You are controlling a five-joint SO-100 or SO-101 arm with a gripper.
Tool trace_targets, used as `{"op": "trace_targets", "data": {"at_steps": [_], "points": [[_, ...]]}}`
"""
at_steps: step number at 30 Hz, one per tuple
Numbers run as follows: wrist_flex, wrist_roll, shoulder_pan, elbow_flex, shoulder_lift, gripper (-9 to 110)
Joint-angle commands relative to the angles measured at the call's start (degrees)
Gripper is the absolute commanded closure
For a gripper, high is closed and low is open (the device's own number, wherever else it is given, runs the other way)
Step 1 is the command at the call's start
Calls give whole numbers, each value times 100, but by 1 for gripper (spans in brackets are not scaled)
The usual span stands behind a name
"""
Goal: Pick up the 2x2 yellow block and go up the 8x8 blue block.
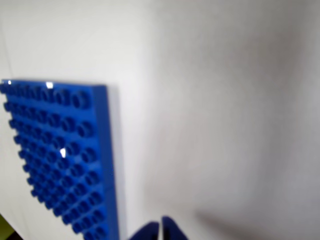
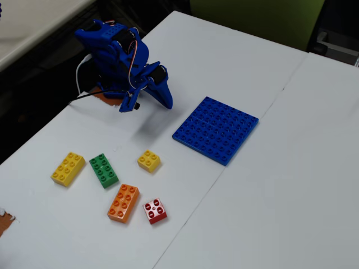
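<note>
Fixed view: the blue arm is seen folded near its base at the 10 o'clock part of the white table (image 2: pixel 269 185), with the gripper (image 2: pixel 166 102) held above the surface and nothing carried in it. The fingers appear brought together. In the wrist view only the two blue tips of the gripper (image 1: pixel 161 231) are seen at the 6 o'clock edge, almost touching, with a thin pale line between them.

The 8x8 blue block (image 2: pixel 216 129) is seen lying flat near the table's middle, at about 3 o'clock from the gripper and apart from it. In the wrist view the same plate (image 1: pixel 60 155) fills the left side, blurred; bare white table is seen elsewhere.

The 2x2 yellow block (image 2: pixel 149 161) is recorded resting on the table, at 6 o'clock from the gripper and at 8 o'clock from the plate, clear of both.

Other bricks noted at the 7 o'clock part of the table: a longer yellow brick (image 2: pixel 68 168), a green brick (image 2: pixel 104 170), an orange brick (image 2: pixel 123 203) and a red square brick (image 2: pixel 155 211), the last two just beside each other.
</note>
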Motion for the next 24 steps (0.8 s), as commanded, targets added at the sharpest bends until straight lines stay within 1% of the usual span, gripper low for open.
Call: {"op": "trace_targets", "data": {"at_steps": [1, 3, 4, 5, 6, 10, 12, 15, 18, 20, 24], "points": [[-105, -35, 18, 0, 246, 101], [-431, -299, 18, 97, 246, 101], [-686, -844, -9, 193, 246, 101], [-1063, -1679, -26, 290, 255, 101], [-1345, -2215, -26, 308, 255, 101], [-1547, -5115, 0, 79, 255, 101], [-1345, -6609, 0, 9, 255, 101], [-782, -8569, 97, -132, 255, 101], [-211, -9677, 220, -396, 255, 95], [-53, -9773, 229, -580, 255, 90], [202, -9615, 325, -1020, 193, 86]]}}
